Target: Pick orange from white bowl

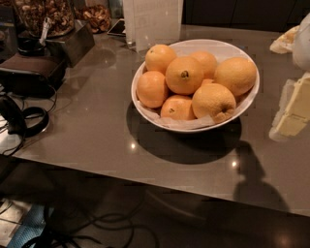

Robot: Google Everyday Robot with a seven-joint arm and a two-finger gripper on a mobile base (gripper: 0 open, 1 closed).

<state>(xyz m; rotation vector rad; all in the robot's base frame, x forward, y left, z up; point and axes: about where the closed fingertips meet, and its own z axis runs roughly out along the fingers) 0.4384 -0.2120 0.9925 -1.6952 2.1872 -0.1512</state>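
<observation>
The white bowl (218, 45) stands on the grey table, right of centre, lined with white paper and piled with several oranges. The orange (184, 75) with a dark brown stem button lies on top in the middle of the pile. A large orange with a puckered dimple (213, 101) lies at the front right, and a smaller orange with a tiny stem speck (177, 108) at the front. My gripper (290, 80) is at the right edge of the view, right of the bowl and apart from it. Its pale fingers stand apart with nothing between them.
A clear plastic container (152, 22) stands just behind the bowl. Jars of nuts (46, 14), a black device (34, 65) and black cables (24, 121) crowd the table's left side. The table's front edge (145, 181) runs across below, with cables on the floor.
</observation>
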